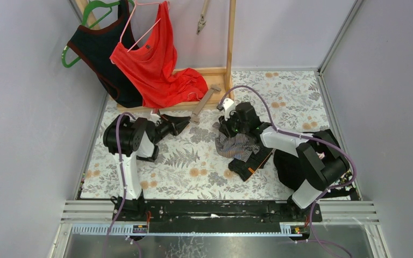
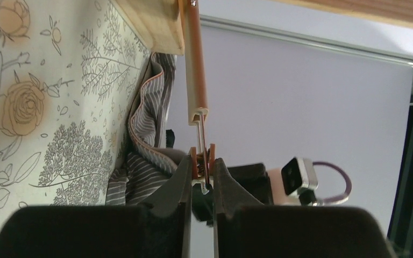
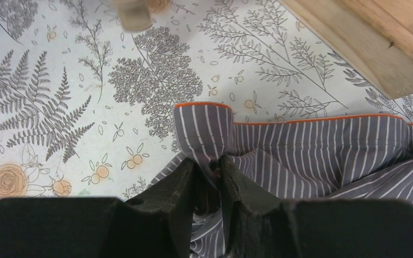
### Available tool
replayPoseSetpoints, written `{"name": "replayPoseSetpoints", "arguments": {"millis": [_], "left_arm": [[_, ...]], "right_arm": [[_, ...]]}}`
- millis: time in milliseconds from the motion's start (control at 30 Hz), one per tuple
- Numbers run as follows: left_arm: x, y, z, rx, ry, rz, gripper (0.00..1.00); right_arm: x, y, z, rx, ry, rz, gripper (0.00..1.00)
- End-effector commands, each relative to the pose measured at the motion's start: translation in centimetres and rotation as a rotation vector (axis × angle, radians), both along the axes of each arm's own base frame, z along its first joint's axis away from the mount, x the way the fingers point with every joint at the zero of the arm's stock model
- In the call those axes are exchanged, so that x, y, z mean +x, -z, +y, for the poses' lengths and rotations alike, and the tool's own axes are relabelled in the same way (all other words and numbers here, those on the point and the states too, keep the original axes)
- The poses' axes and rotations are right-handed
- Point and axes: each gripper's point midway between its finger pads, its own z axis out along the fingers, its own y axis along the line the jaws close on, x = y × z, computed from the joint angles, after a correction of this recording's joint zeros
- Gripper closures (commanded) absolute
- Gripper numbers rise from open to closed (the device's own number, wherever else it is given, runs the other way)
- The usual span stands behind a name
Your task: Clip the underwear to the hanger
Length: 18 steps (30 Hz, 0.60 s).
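The grey striped underwear (image 1: 235, 145) with an orange-edged waistband lies bunched at mid table. My right gripper (image 1: 227, 130) is part open around a fold of it just below the waistband; it also shows in the right wrist view (image 3: 208, 164) with the underwear (image 3: 312, 145). The tan clip hanger (image 1: 205, 101) lies slanted by the rack base. My left gripper (image 1: 182, 124) is shut on its orange clip (image 2: 203, 161), squeezing it. The hanger bar (image 2: 196, 64) runs up from the clip. The underwear (image 2: 145, 156) is just right of the clip.
A wooden rack (image 1: 229, 37) stands at the back with a red top (image 1: 156, 64) and a black top (image 1: 99, 51) on hangers. Its base (image 3: 376, 43) is close to the underwear. Dark garments (image 1: 255, 161) are piled on the right under the right arm.
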Motion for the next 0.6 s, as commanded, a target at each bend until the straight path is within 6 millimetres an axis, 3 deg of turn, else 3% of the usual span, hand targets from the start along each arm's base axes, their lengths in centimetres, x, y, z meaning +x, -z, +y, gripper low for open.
{"name": "replayPoseSetpoints", "arguments": {"millis": [0, 567], "left_arm": [[-1.3, -0.8, -0.9, 0.040, 0.056, -0.083, 1.00], [-1.9, 0.1, -1.5, 0.055, 0.087, -0.066, 1.00]], "right_arm": [[0.2, -2.9, 1.4, 0.159, -0.064, 0.002, 0.70], [1.9, -2.9, 3.1, 0.232, -0.087, 0.045, 0.74]]}}
